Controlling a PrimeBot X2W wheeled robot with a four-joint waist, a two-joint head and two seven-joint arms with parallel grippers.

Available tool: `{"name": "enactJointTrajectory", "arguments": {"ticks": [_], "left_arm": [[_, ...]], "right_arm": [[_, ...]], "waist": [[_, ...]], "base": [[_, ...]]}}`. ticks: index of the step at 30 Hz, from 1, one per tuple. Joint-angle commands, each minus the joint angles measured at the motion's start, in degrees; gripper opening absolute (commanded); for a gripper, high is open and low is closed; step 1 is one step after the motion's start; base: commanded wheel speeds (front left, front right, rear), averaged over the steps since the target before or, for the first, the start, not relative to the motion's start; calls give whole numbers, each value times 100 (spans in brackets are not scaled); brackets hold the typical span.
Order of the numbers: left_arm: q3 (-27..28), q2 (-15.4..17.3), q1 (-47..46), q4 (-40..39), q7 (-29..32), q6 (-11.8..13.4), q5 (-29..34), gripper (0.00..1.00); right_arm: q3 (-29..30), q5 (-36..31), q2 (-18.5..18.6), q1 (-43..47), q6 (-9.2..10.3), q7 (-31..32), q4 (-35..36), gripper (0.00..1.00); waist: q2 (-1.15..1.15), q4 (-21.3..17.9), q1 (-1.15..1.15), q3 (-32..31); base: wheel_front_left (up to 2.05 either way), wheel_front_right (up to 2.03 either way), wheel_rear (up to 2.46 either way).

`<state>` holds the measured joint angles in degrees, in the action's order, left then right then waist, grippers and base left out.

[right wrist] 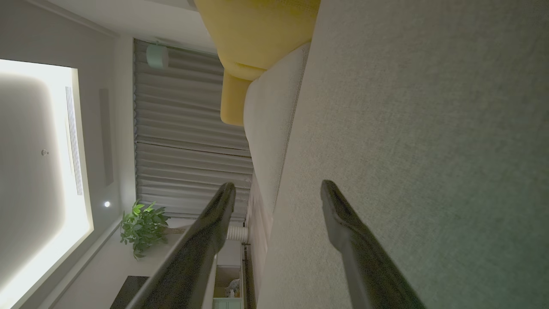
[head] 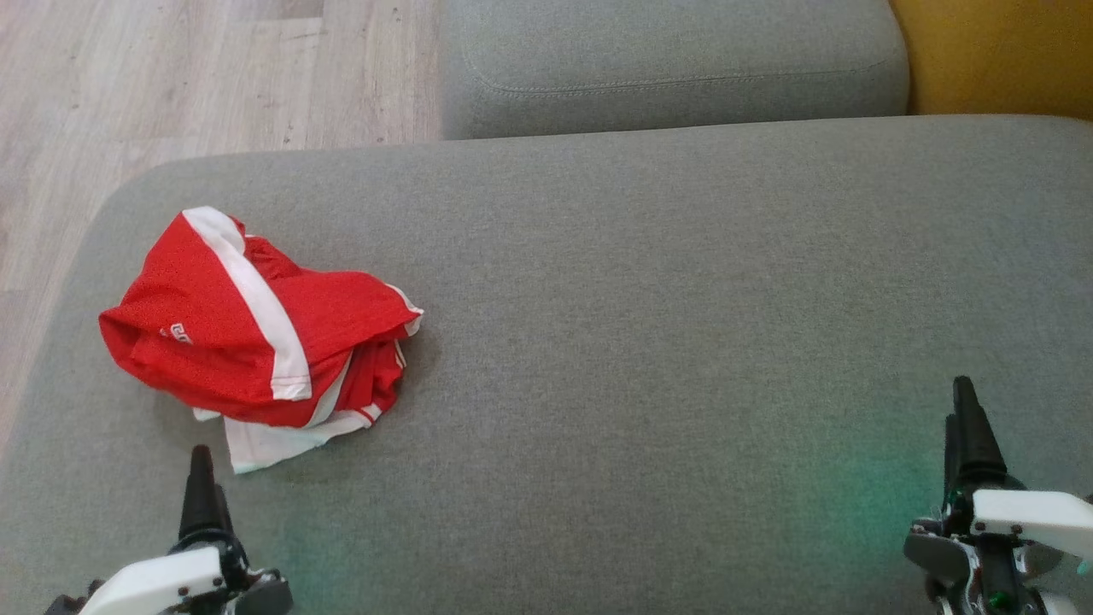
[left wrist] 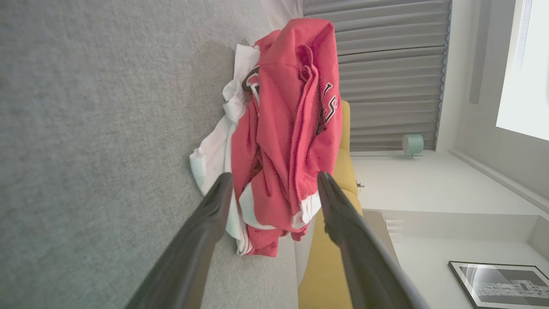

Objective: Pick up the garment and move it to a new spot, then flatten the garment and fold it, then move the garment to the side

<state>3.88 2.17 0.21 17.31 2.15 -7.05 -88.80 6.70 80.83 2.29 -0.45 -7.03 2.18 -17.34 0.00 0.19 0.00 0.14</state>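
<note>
The left gripper (head: 203,483) stands wide open and holds nothing; in its wrist view the two dark fingers (left wrist: 201,231) are spread well apart, and the garment (left wrist: 283,141) shows through the gap, lying just beyond the tips without touching them. The right gripper (head: 969,427) is open just as wide and also empty, its fingers (right wrist: 356,240) hanging over bare grey fabric, well away from the clothing. In the head view the two grippers sit at the lower left and lower right, fingers pointing up the picture. The garment is a crumpled red piece with a broad white stripe, some white lettering and a white layer poking out underneath. It lies bunched in a heap on the left part of the grey seat cushion (head: 649,342), near the left gripper and far from the right one. Beyond the seat are a grey back cushion (head: 675,60), a yellow cushion (head: 999,51) at the upper right, and pale wooden floor (head: 171,77) at the upper left.
</note>
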Motion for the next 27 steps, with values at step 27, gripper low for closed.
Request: {"name": "enactJointTrajectory", "arguments": {"ticks": [27], "left_arm": [[-562,44,-324,-1518,-489,834,3031,100]], "right_arm": [[-577,-3264,34,-226,-20,-501,1211,100]], "waist": [[0,-19,0,43]], "base": [[0,0,0]]}}
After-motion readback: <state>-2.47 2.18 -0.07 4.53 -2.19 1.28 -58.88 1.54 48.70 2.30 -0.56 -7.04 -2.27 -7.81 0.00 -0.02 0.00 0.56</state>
